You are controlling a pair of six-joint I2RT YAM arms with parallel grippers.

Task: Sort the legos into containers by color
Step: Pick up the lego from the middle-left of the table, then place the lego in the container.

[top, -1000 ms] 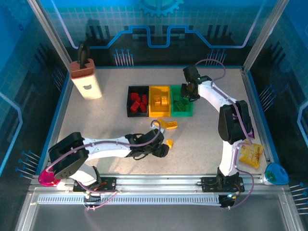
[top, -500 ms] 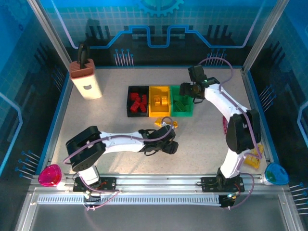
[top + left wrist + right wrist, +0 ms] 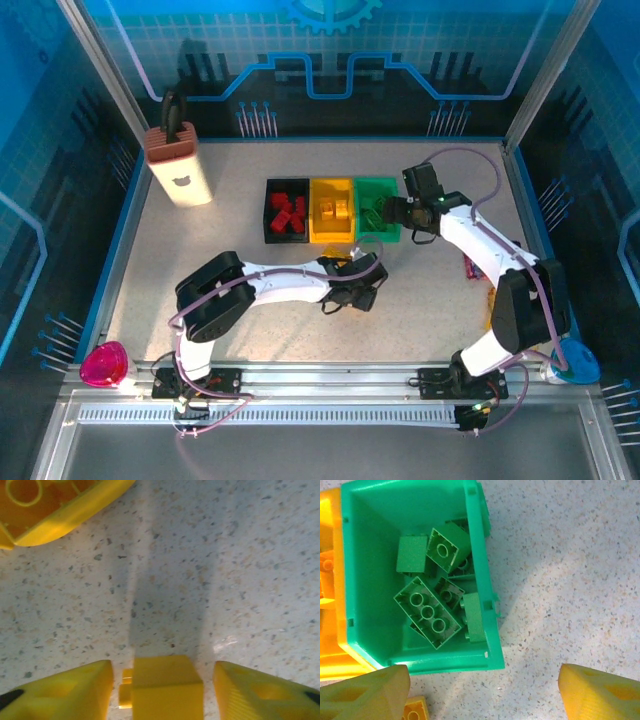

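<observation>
Three bins stand touching in a row on the counter (image 3: pixel 240 265): the black bin (image 3: pixel 268 210) holds red bricks (image 3: pixel 288 215), the yellow bin (image 3: pixel 332 238) holds yellow bricks (image 3: pixel 335 210), and the green bin (image 3: pixel 482 580) holds a jumble of green bricks (image 3: pixel 427 612). In front of the yellow bin, the left gripper (image 3: pixel 163 672) sits low at the counter, jaws apart either side of a loose yellow brick (image 3: pixel 167 695) with a thin gap on each side; another upturned yellow brick (image 3: pixel 50 505) lies just beyond. The right gripper (image 3: pixel 480 680) hangs over the counter just beside the green bin, jaws wide apart with nothing between them.
</observation>
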